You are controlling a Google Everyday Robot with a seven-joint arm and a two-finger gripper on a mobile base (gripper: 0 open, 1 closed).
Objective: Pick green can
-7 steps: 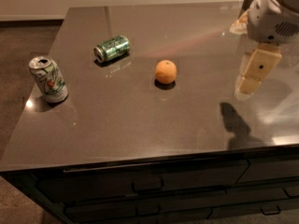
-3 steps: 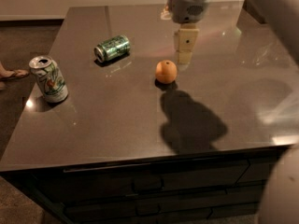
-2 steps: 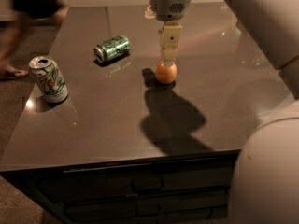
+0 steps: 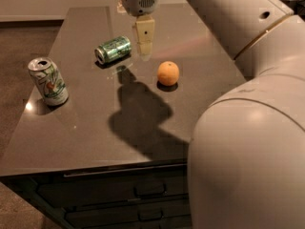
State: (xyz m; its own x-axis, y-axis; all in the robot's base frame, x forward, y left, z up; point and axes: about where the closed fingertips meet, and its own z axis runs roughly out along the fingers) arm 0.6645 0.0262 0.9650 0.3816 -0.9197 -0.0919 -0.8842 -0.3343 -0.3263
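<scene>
A: Located small dark green metallic can (image 4: pixel 113 49)?
B: Yes. Found lying on its side, far-left part of dark glossy surface (image 4: pixel 95 123), with long axis across the view, slightly skewed. Spotted cream gripper (image 4: pixel 144 46) hanging just beside it, camera-right, apart.
A: Checked gripper state?
B: Could not tell how far open; saw nothing held. Noted round orange fruit (image 4: pixel 168 73) near, upright white can (image 4: pixel 48 81) well apart, drawers (image 4: pixel 143 190) below.

The claw (image 4: pixel 144 44) hangs above the far half of a dark glossy bench (image 4: pixel 86 132). Drawers (image 4: pixel 143 191) front it below; brown floor (image 4: pixel 21 46) lies left of the claw.
</scene>
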